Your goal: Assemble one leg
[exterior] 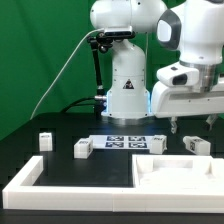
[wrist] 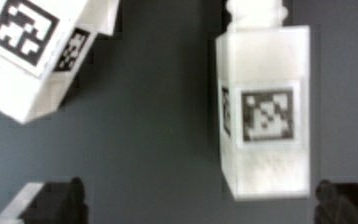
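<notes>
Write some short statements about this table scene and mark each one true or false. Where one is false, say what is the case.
1. The gripper is open and holds nothing. True.
2. The marker board stands upright on its edge. False: it lies flat on the table.
3. A leg with a square tag lies on the table under the gripper. True.
4. One leg is already fixed on the panel. False: every leg in view lies loose on the table, off the panel.
</notes>
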`<state>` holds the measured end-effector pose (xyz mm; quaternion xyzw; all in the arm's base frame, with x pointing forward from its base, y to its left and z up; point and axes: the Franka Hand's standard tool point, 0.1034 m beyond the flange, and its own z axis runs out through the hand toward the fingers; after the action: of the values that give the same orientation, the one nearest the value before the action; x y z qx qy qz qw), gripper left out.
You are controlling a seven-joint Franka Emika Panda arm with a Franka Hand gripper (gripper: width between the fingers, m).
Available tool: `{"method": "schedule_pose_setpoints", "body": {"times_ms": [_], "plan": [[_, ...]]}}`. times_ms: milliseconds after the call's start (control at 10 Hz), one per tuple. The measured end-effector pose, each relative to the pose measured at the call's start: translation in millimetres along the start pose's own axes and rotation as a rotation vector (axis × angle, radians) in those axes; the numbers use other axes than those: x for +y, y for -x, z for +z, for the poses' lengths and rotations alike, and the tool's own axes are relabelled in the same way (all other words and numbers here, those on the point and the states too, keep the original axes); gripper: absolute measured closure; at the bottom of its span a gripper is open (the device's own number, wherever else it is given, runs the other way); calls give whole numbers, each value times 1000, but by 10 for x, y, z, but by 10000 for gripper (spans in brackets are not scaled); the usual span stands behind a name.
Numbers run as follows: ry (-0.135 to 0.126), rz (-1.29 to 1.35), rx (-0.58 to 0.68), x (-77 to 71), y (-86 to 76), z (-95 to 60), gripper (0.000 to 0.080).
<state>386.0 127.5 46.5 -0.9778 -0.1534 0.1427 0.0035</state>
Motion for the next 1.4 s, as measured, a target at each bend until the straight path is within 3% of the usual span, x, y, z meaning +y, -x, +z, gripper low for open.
{"method": "schedule_pose_setpoints", "body": {"times_ms": [100,500,800,1000,1400], "plan": [[-8,1,-46,-39,-60,35,150],[-35,-32,-431,-228,55,117,150],[-17,-6,-662,-344,106,229,150],[-2,-9,-690,-367,55,297,150],[-2,-15,-630,-410,35,434,150]]}}
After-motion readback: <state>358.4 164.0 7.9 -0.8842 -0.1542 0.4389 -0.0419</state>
